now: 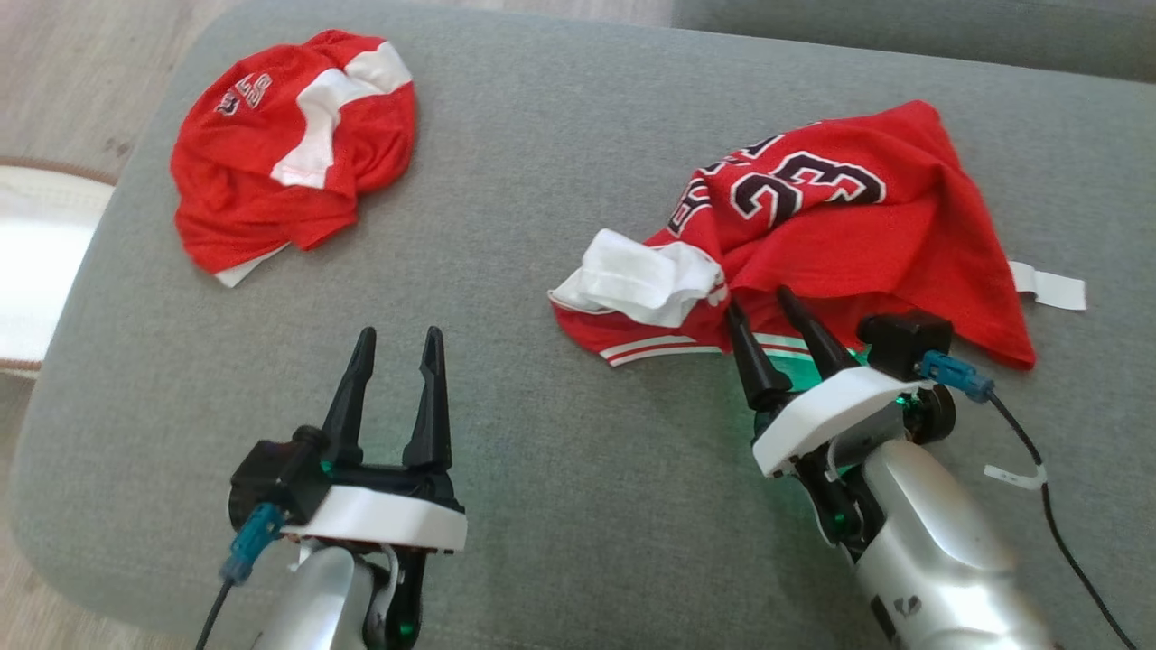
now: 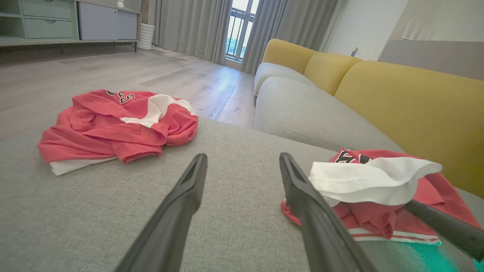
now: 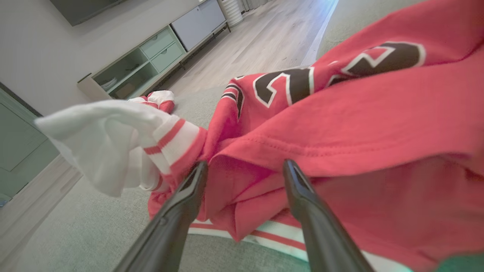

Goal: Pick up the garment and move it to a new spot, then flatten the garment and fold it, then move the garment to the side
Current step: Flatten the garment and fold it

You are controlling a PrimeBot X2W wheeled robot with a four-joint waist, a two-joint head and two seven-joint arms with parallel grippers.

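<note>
The garment (image 1: 840, 235), a red jersey with a black "23" and white trim, lies crumpled on the right of the grey cushion (image 1: 560, 433). My right gripper (image 1: 759, 302) is open at its near edge. In the right wrist view a fold of the red garment (image 3: 340, 124) bulges between the spread fingers of the right gripper (image 3: 244, 168), with a white sleeve part to the left. My left gripper (image 1: 399, 334) stands open over bare cushion, left of the jersey. In the left wrist view the left gripper (image 2: 242, 156) holds nothing, and the garment (image 2: 378, 177) lies to its right.
A second crumpled red and white garment (image 1: 289, 144) lies at the cushion's far left (image 2: 117, 124). A grey sofa seat with yellow backrests (image 2: 397, 102) stands beyond. Wooden floor (image 2: 151, 71) and a low cabinet (image 3: 151, 56) lie farther off. A black cable (image 1: 1057, 524) trails from my right wrist.
</note>
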